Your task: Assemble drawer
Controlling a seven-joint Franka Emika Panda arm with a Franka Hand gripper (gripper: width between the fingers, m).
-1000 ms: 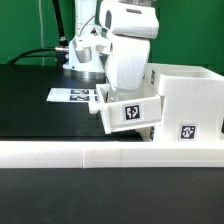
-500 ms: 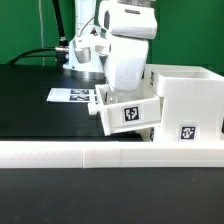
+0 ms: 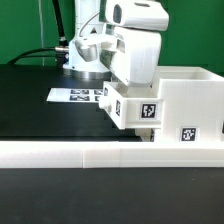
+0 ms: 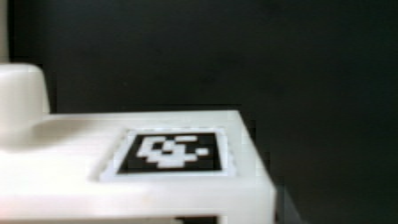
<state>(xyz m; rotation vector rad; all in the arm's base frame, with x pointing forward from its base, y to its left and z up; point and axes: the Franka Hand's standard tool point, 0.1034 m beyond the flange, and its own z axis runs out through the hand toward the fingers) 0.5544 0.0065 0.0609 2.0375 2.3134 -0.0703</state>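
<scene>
Drawer's small white open-topped plastic box (image 3: 133,108) is raised off the black tabletop (image 3: 40,110), partly slid into the bigger white cube-shaped casing (image 3: 188,100). Gripper hidden, can't tell its state.

Small open-topped box (image 3: 133,108) partly inside larger casing (image 3: 188,105), marker facing camera; arm above it; marker board (image 3: 78,96) behind; border wall (image 3: 100,153) in front.
</scene>
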